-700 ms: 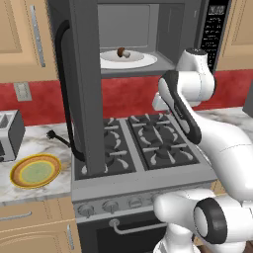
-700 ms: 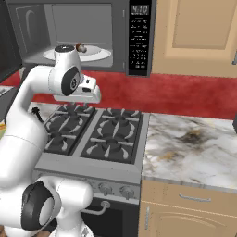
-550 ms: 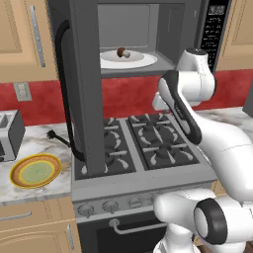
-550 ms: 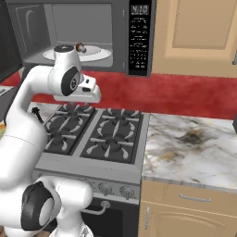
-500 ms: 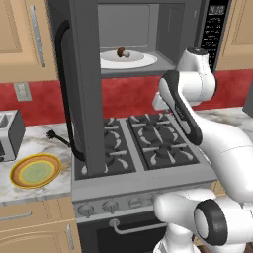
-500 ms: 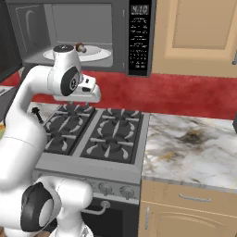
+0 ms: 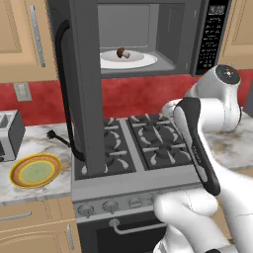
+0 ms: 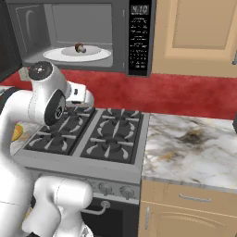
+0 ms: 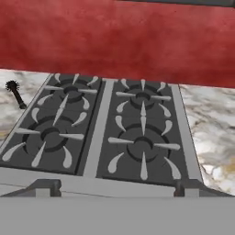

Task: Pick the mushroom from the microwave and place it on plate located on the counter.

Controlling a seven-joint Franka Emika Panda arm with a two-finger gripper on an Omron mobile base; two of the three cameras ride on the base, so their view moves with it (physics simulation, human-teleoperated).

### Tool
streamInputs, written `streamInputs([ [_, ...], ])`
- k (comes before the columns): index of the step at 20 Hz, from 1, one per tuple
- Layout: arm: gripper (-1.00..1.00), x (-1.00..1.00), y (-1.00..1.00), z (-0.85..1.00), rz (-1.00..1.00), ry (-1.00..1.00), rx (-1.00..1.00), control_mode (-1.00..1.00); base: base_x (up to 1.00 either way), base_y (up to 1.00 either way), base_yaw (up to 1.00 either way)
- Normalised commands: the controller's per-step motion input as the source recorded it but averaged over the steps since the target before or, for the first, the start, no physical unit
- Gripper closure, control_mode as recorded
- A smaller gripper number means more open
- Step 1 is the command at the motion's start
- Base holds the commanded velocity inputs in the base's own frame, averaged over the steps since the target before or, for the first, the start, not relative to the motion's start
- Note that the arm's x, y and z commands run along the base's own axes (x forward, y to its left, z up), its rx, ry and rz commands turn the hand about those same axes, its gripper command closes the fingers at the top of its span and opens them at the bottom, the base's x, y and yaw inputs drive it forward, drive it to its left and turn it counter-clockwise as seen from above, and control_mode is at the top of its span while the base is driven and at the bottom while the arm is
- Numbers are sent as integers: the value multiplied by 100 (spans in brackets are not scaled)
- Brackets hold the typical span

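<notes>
The mushroom [image 7: 121,52] [image 8: 80,47], brown-capped, lies on a white plate [image 7: 143,61] inside the microwave [image 7: 212,34] [image 8: 139,37], whose door [image 7: 86,89] stands swung open to the left. The yellow-orange plate [image 7: 35,170] rests on the counter [image 7: 47,148] left of the stove. My gripper [image 9: 117,187] hangs over the stove below the microwave, open, its fingertips [image 9: 47,187] wide apart with nothing between them. It looks down at the burners and is well short of the mushroom.
The grey stove top [image 7: 143,143] [image 9: 110,133] with black burners lies under the microwave. A toaster [image 7: 9,134] and a black brush [image 7: 57,137] sit on the left counter. More marbled counter [image 8: 194,143] stretches to the right. The open door juts out over the stove's left side.
The arm's upper joints have sunk lower and drawn back toward the base. The mushroom, plates and door have not moved.
</notes>
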Motion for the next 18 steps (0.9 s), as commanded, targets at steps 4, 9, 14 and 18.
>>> streamInputs([
  [4, -100, -43, 0, 44, 3, -42, 0, -100, 0, 0, 0],
  [9, -100, -10, 0, 65, 3, -33, 0, -100, 0, 0, 0],
  [14, -100, 4, 0, 84, 2, -15, 3, -100, 0, 0, 0],
  [18, -100, 31, 0, 72, 8, -2, 8, -100, 0, 0, 0],
])
